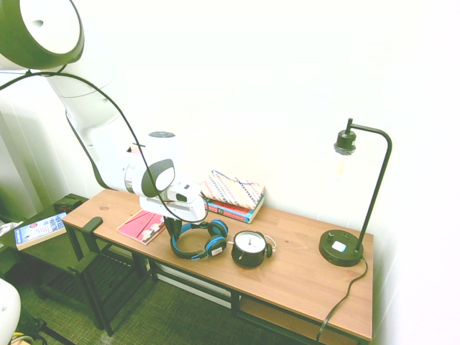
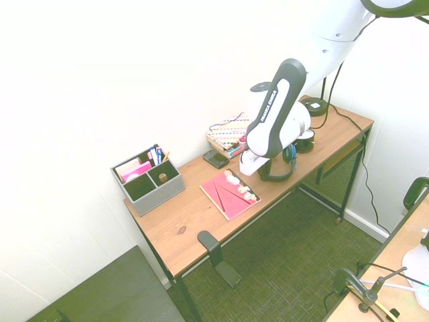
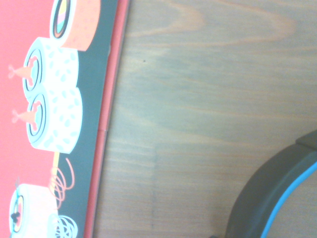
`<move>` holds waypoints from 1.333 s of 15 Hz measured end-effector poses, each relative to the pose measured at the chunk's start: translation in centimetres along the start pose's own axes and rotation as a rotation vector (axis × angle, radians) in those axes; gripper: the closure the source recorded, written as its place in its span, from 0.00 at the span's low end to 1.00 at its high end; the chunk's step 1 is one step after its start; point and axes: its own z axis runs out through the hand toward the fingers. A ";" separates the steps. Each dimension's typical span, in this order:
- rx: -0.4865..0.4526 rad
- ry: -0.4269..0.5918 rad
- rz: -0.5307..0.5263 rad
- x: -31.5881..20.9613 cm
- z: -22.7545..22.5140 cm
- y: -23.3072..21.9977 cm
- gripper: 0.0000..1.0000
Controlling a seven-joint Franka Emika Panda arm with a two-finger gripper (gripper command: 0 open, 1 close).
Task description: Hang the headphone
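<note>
The headphone (image 1: 195, 243), with a blue and black headband and round ear cups, lies flat on the wooden desk (image 1: 302, 277) just left of the alarm clock. My gripper (image 1: 173, 231) is above the left end of the headband, well clear of the desk top. The arm hides much of the headphone (image 2: 282, 172) in the second exterior view. In the wrist view a curved piece of the black and blue headband (image 3: 277, 198) rests on the wood. A black clamp hook (image 1: 91, 224) sticks out from the desk's left front edge.
A pink book with sushi pictures (image 1: 143, 226) lies left of the gripper. A round black clock (image 1: 249, 249), a stack of books (image 1: 233, 195) and a black desk lamp (image 1: 342, 246) stand to the right. A grey organizer (image 2: 147, 178) stands at the far end.
</note>
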 end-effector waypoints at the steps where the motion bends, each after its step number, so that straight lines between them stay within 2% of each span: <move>1: 0.000 -0.009 0.018 0.0 -1.1 -0.2 1.00; 4: 0.004 -0.019 0.069 -1.2 -7.4 -1.3 1.00; 6: -0.031 -0.028 0.098 -4.0 -11.9 -1.9 1.00; 8: -0.028 -0.052 0.095 -8.9 -15.7 -3.0 1.00; 10: -0.005 -0.046 0.092 -15.0 -17.2 -4.3 1.00; 12: 0.019 -0.028 0.103 -20.8 -15.3 -5.2 1.00; 16: 0.033 -0.067 0.081 -30.1 -8.1 -6.8 1.00; 18: 0.027 -0.091 0.060 -32.7 -4.0 -7.1 1.00; 20: 0.025 -0.083 0.054 -32.6 -0.2 -8.0 1.00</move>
